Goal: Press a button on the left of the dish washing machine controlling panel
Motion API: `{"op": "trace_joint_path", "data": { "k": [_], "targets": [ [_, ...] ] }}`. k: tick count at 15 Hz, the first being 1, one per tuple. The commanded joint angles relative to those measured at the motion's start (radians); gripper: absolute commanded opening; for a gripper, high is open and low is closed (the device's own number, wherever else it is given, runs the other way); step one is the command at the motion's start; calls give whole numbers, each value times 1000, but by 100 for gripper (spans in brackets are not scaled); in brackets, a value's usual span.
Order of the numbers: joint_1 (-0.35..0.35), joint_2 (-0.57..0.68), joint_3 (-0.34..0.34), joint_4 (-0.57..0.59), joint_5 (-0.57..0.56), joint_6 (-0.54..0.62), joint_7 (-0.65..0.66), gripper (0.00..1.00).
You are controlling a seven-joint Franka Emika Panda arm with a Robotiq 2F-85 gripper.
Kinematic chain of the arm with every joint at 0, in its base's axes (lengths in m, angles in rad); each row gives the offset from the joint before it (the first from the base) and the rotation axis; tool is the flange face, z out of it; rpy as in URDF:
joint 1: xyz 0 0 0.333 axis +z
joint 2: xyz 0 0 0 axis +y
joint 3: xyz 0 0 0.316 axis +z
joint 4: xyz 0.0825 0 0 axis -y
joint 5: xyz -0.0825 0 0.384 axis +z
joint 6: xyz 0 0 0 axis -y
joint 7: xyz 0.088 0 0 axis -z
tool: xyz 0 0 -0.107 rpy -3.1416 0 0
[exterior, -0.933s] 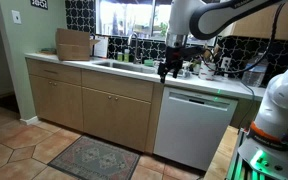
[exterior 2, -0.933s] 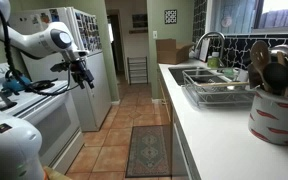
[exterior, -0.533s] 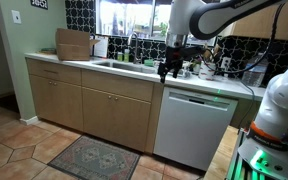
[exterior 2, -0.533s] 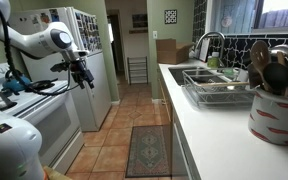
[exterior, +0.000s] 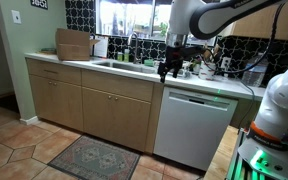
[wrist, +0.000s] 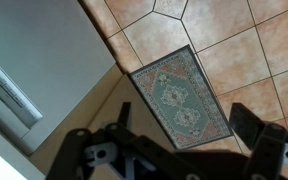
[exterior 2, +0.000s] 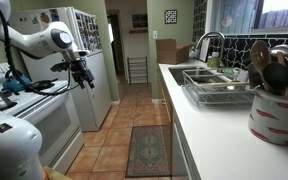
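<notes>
The white dish washing machine (exterior: 194, 128) stands under the counter, right of the tan cabinets. Its controlling panel (exterior: 200, 98) is a pale strip along the top edge with small green lights. My gripper (exterior: 166, 71) hangs above the counter edge, in front of the machine's top left corner and not touching it. It also shows in an exterior view (exterior 2: 82, 76) in mid-air at counter height. In the wrist view my gripper (wrist: 184, 116) is open and empty, its fingers (wrist: 248, 122) wide apart over the floor. The pale machine front (wrist: 29, 45) lies at the upper left.
A patterned rug (exterior: 94, 157) lies on the tiled floor in front of the tan cabinets (exterior: 94, 105), and also shows in the wrist view (wrist: 179, 95). The sink (exterior: 119, 66), a cardboard box (exterior: 74, 44) and clutter sit on the counter. A fridge (exterior 2: 84, 60) stands behind the arm.
</notes>
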Motion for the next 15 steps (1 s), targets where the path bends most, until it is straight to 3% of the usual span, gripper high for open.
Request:
{"op": "trace_joint_path", "data": {
  "k": [1,4,5,6,7,10,11,15],
  "targets": [
    [-21,54,-19,9,-96,85,134,100],
    [-80,138,-5,14,-300,188,298,100],
    [-145,161,40,14,-390,232,372,100],
    [-158,202,38,24,-471,244,413,100],
    [-238,211,97,25,-559,256,479,100],
    [-285,321,90,69,-808,215,670,100],
    [-180,361,-32,84,-877,196,726,100],
    [-103,494,-183,150,-1024,174,836,100]
  ]
}}
